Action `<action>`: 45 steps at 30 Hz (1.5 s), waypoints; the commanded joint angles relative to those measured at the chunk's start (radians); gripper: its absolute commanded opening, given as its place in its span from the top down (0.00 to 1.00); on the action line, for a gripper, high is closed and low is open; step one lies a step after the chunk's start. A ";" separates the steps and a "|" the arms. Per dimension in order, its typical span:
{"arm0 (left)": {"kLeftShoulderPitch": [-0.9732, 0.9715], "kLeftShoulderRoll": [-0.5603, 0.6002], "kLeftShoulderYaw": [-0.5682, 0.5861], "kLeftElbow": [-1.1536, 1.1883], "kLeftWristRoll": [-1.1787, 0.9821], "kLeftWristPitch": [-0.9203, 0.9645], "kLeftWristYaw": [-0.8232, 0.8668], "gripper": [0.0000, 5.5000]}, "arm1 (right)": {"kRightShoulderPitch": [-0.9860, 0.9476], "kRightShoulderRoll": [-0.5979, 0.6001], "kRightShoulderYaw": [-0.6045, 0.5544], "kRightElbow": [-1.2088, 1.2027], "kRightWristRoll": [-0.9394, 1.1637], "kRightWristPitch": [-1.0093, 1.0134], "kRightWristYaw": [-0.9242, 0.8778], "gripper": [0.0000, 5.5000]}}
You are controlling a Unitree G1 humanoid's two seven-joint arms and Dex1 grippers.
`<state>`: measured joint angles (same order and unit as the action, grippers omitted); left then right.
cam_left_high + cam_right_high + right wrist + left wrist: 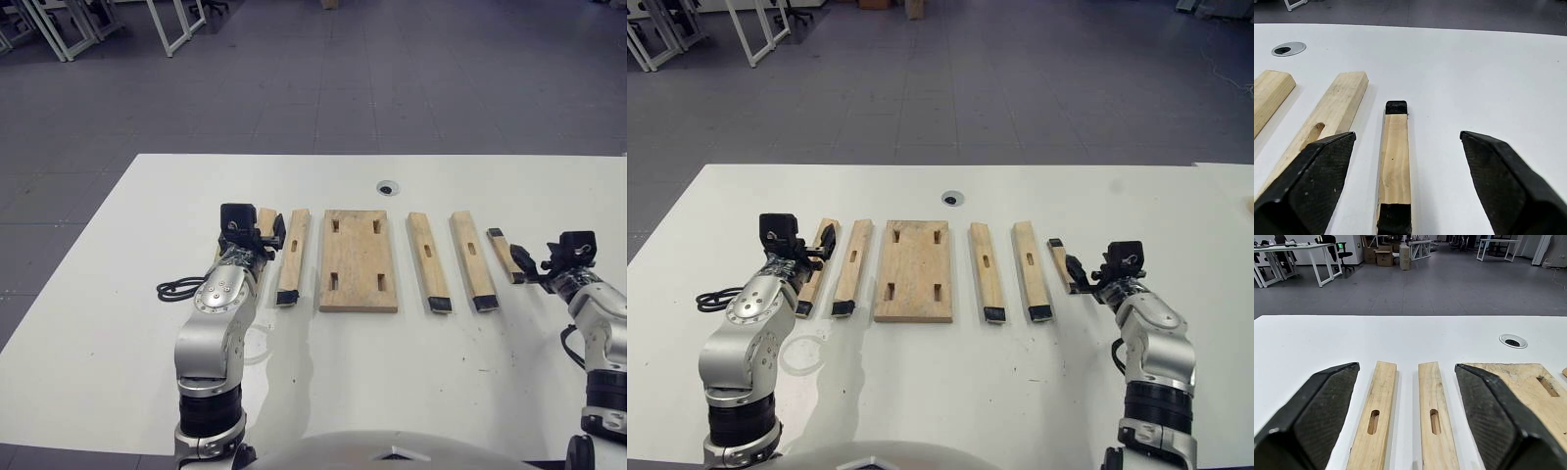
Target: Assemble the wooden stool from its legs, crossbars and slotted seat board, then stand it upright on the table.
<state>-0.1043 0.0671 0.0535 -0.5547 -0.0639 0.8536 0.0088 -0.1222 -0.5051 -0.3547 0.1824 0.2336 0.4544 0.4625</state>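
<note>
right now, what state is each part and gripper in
seat board: flat on the table, slots up, nothing fitted
outer left leg: flat, loose
inner left leg: flat, loose
inner right leg: flat, loose
outer right leg: flat, loose
crossbar: flat, loose
left gripper: open, holding nothing
right gripper: open, above and just short of the crossbar, not gripping

The legs [291,255] and the seat board [358,260] lie in one row across the surface [118,323], with only thin gaps between them. Wide room lies near and far of the row. A black cable [168,286] lies at the left.
</note>
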 commanded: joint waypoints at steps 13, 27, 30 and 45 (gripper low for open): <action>-0.039 -0.001 0.011 0.023 0.004 -0.004 0.009 0.34 | -0.028 -0.025 0.102 0.263 -0.042 -0.102 0.065 0.31; -0.049 0.010 0.014 0.030 0.005 0.000 0.004 0.34 | 0.014 0.001 0.117 0.314 -0.041 -0.163 0.049 0.76; -0.048 0.007 0.013 0.033 0.006 -0.003 0.006 0.34 | 0.016 0.011 0.115 0.306 -0.039 -0.172 0.035 0.77; -0.561 -0.194 0.706 0.440 -0.692 0.697 -0.191 0.34 | 0.054 0.296 0.458 -0.583 -0.078 -0.028 -0.245 0.77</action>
<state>-0.6173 -0.1183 0.7085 -0.1880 -0.7425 1.5063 -0.2091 -0.0751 -0.2394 0.0443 -0.3374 0.1582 0.3750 0.2250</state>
